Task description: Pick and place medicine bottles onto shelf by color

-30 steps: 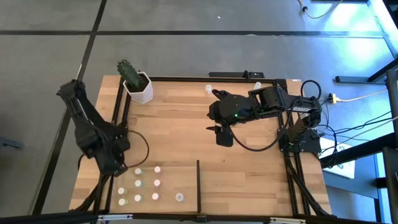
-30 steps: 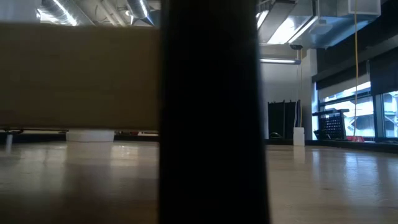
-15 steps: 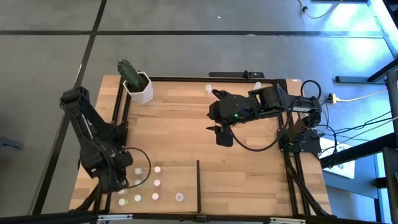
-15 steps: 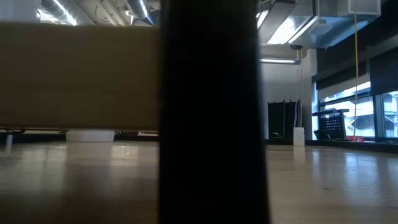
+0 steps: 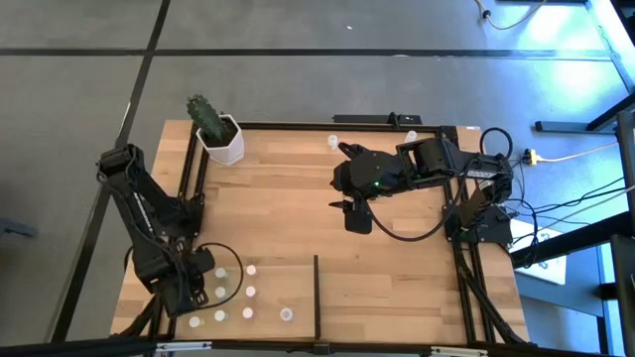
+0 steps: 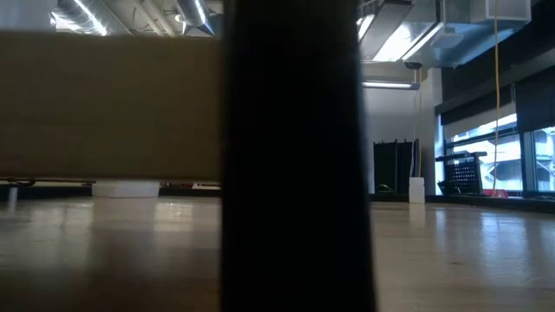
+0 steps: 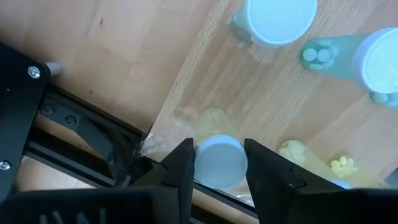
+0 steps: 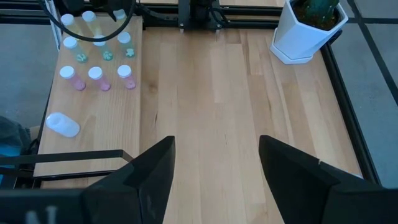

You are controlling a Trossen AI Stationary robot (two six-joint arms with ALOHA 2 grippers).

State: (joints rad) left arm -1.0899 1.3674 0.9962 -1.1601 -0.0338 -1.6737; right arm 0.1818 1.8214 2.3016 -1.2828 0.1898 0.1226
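Note:
The shelf [image 5: 280, 286] is a pale wood panel at the table's near left, edged by a black divider [image 5: 316, 294]. Several white-capped medicine bottles [image 5: 249, 292] stand on it in rows, green [image 8: 124, 40] and pink [image 8: 94, 74]. One white bottle [image 8: 62, 124] stands upright. My left gripper [image 5: 193, 293] points down over the shelf's left part, shut on a white-capped bottle [image 7: 219, 163]. My right gripper [image 5: 349, 210] hangs open above the table's middle with nothing between its fingers [image 8: 149, 177]. My left gripper pinches the bottle's round white cap [image 7: 202, 163] between its two fingers, one on each side of it. The fingers come from above and point down. The cap hides part of the bottle's body, so whether its base stands on the shelf cannot be told.
A white hexagonal cactus pot [image 5: 220, 139] stands at the far left corner. Two small bottles stand near the far edge. The black table frame [image 7: 81, 134] runs close beside the left gripper. In the low view the divider [image 6: 290, 156] blocks the middle.
My left gripper has moved toward the table's near edge and down over the left part of the shelf, staying shut on the bottle and still pointing down.

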